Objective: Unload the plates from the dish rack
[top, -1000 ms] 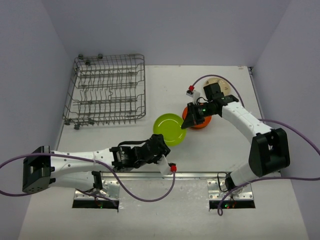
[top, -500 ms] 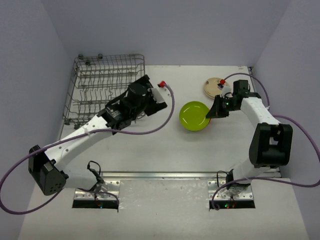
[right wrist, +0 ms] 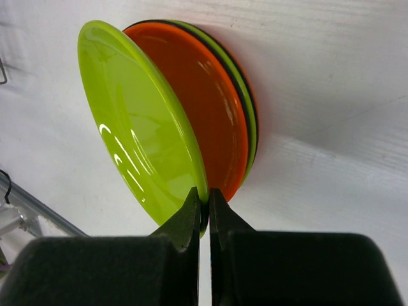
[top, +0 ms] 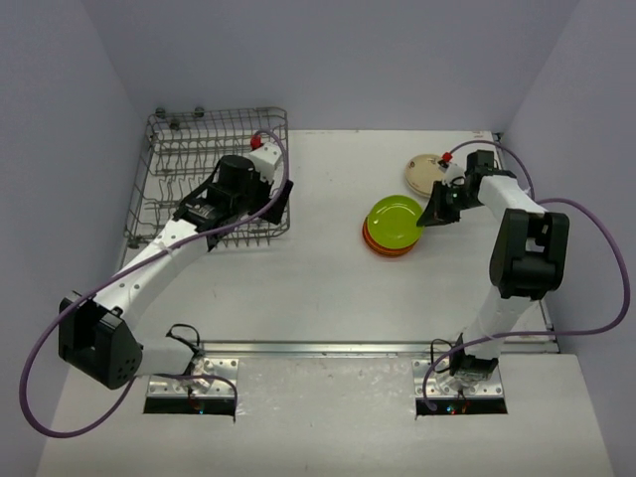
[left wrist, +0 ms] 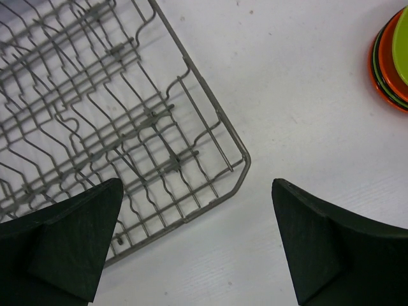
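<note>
The grey wire dish rack stands at the far left, and I see no plate in it. My left gripper hangs open above the rack's near right corner, nothing between its fingers. My right gripper is shut on the rim of a lime green plate. That plate tilts over a stack of plates whose top one is orange, with black and green edges beneath. A cream plate lies flat behind the stack.
The rack's raised wire sides and upright tines lie under the left arm. Purple cables loop from both wrists. Grey walls close off the table at the back and both sides.
The left gripper let go of the lime green plate, opened wide and swung from the table's front to over the rack. The right gripper carried the plate right, over the orange stack.
</note>
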`<move>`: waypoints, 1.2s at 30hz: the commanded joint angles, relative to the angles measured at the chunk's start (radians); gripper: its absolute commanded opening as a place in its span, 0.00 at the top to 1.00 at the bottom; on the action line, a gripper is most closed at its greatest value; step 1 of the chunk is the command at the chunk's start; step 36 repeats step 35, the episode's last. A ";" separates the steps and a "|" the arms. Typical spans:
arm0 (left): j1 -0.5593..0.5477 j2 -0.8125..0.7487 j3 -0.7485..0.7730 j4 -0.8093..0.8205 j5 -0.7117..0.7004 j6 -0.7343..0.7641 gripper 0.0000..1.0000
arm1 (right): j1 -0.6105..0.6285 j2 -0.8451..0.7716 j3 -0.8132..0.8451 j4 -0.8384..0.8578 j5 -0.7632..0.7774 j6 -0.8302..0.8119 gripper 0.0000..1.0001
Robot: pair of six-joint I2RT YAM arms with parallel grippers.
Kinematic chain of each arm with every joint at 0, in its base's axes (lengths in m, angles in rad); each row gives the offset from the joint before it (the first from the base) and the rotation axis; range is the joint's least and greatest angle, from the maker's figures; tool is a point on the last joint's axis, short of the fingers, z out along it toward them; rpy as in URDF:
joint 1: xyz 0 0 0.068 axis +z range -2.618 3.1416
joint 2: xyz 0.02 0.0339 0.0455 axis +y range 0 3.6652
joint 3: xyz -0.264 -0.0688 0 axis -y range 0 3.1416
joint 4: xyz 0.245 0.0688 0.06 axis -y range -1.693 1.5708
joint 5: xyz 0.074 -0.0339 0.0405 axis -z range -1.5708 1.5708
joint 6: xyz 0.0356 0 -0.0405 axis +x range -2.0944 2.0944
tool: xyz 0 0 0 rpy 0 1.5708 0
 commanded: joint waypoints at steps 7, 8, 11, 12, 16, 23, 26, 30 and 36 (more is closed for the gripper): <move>0.121 -0.097 -0.017 0.010 0.121 -0.127 0.00 | -0.008 -0.030 0.067 -0.037 -0.019 -0.046 0.01; 0.126 -0.099 -0.011 0.003 0.129 -0.131 0.00 | -0.008 -0.051 0.072 -0.044 -0.017 -0.047 0.01; 0.146 -0.100 0.005 -0.035 0.162 -0.141 0.00 | -0.007 -0.103 0.084 -0.071 -0.001 -0.046 0.01; 0.151 -0.101 0.006 -0.046 0.173 -0.141 0.00 | -0.006 -0.123 0.083 -0.072 0.007 -0.046 0.01; 0.248 -0.163 -0.010 -0.070 0.257 -0.141 0.00 | 0.010 -0.332 0.003 -0.033 0.085 -0.046 0.01; 0.388 -0.284 -0.071 -0.095 0.161 -0.075 0.00 | 0.084 -0.729 -0.306 0.090 0.192 -0.035 0.01; 0.389 -0.320 -0.118 -0.082 0.038 -0.046 0.00 | 0.089 -0.851 -0.433 0.133 0.234 -0.041 0.01; 0.389 -0.410 -0.226 -0.056 -0.034 -0.027 0.00 | 0.090 -1.010 -0.566 0.194 0.305 -0.083 0.01; 0.389 -0.469 -0.236 -0.064 -0.042 -0.019 0.00 | 0.090 -1.121 -0.622 0.193 0.311 -0.095 0.01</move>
